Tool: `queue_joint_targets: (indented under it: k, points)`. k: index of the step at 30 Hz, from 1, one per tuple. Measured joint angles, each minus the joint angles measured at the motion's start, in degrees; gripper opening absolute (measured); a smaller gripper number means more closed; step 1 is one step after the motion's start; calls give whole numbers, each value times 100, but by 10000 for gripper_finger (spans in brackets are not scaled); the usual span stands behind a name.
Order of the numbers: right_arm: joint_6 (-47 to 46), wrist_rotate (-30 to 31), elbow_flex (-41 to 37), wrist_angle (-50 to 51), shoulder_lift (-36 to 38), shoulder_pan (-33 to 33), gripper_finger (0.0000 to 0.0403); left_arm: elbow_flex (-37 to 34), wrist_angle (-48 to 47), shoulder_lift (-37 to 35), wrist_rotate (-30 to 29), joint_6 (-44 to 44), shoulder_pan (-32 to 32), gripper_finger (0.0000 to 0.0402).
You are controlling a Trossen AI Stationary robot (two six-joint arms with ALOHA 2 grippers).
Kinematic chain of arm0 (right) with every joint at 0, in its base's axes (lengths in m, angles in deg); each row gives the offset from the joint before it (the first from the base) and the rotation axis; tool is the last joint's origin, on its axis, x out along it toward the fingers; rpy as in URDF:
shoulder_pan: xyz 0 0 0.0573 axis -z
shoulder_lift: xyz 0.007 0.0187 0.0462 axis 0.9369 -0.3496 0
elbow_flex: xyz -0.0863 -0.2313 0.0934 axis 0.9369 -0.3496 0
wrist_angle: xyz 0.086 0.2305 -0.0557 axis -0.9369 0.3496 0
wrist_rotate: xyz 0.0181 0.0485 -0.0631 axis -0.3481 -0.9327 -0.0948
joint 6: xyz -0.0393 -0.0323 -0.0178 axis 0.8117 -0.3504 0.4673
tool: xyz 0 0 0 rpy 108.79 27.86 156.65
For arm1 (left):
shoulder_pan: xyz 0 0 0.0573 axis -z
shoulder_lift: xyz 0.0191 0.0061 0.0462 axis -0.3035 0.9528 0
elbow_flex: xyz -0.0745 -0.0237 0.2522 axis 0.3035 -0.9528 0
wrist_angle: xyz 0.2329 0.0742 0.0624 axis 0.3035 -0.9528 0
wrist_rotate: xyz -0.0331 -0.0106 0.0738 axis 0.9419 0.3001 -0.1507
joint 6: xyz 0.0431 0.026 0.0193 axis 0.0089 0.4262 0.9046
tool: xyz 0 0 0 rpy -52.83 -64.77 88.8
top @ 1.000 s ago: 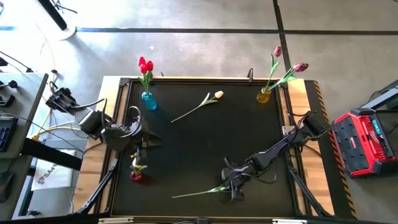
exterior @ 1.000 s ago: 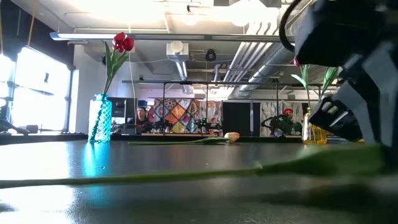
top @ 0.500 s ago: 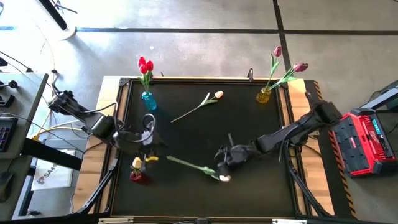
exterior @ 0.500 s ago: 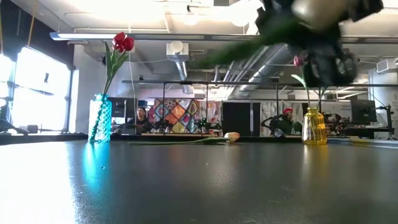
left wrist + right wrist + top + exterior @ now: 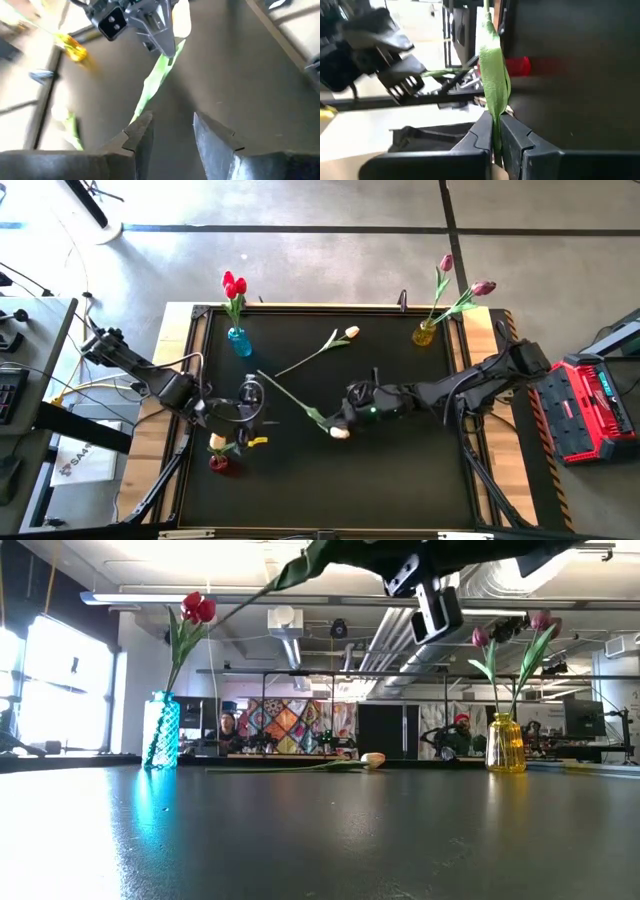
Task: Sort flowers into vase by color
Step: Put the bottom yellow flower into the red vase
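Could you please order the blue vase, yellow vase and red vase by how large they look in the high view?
1. blue vase
2. yellow vase, close to the blue one, so this order is unsure
3. red vase, partly hidden by its flower and the left gripper

Red tulips [image 5: 197,608] in blue vase [image 5: 161,730], pink tulips [image 5: 510,635] in yellow vase [image 5: 505,744], cream tulip [image 5: 372,760] lying between

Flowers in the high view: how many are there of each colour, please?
Red tulips: 3
Pink tulips: 2
Cream tulips: 3
Total: 8
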Motion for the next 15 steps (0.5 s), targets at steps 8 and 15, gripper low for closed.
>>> queue_joint_targets:
  k: [8, 15]
  points:
    - [-201, 4, 66, -452, -4, 299, 9, -2, -29, 21, -545, 497, -114, 129]
    - [370, -68, 1064, 695, -6, 408, 9, 131, -4, -40, -714, 693, -101, 129]
